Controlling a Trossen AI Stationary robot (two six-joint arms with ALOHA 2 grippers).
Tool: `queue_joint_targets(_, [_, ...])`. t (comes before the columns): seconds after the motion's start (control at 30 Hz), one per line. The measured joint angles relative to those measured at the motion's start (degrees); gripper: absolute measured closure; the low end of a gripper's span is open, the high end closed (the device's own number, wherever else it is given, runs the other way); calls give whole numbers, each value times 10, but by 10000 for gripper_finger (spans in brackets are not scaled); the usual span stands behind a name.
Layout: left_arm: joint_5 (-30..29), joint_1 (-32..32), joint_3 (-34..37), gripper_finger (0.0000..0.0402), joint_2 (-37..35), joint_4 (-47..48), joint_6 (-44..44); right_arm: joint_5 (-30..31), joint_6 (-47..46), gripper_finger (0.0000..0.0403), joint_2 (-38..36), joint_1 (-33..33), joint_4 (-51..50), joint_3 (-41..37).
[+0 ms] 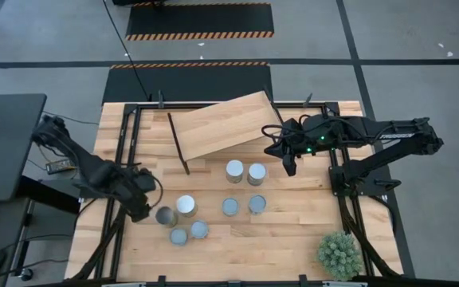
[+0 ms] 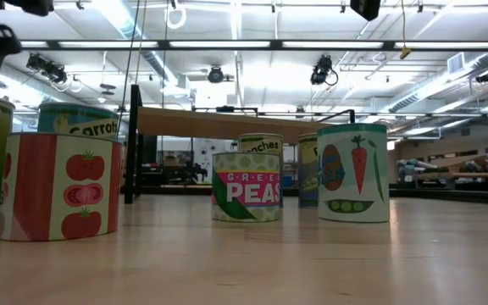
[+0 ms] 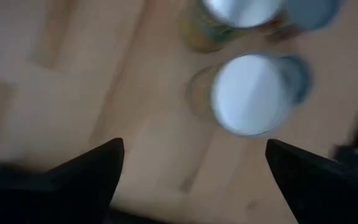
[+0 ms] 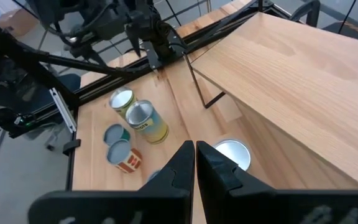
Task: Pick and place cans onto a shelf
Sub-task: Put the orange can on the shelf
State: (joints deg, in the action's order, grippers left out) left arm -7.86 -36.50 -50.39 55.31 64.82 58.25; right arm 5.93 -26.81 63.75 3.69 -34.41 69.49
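Progress at outset: the shelf [image 1: 223, 123] carries nothing, and all eight cans [image 1: 235, 171] stand on the tabletop [image 1: 293, 239]. Left gripper [image 1: 143, 209], jaws spread wide, hovers beside the near-left cluster; right gripper [image 1: 289, 166], jaws clenched and empty, waits at the shelf's right end.

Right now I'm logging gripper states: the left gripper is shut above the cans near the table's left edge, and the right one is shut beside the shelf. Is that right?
Not quite. The left gripper is open, its fingers spread wide over a can, as the left wrist view shows. The rest holds: the right gripper is shut beside the shelf.
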Motion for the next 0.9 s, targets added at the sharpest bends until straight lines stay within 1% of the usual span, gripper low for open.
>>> queue_joint_targets(0.13, [17,0,23,4,-7,-46,-37,3,-3,380,0,0,0,0])
queue_joint_targets(0.27, [15,0,21,4,20,-90,-94,4,-6,380,0,0,1,0])
queue_joint_targets(0.37, [11,0,20,4,53,-121,-123,5,-7,380,0,0,1,0])
queue_joint_targets(0.53, [15,-1,20,4,107,-132,-129,5,-15,380,0,0,1,0])
queue_joint_targets(0.6, [27,-1,20,4,120,-153,-129,5,-15,380,0,0,1,0])
queue_joint_targets(0.7, [32,-1,19,4,131,-161,-125,5,-15,380,0,0,1,0])
queue_joint_targets(0.8, [24,-3,6,4,142,-160,-128,5,-15,380,0,0,1,0])
queue_joint_targets(0.9, [3,-9,-15,4,159,-155,-147,5,-15,380,0,0,1,0])
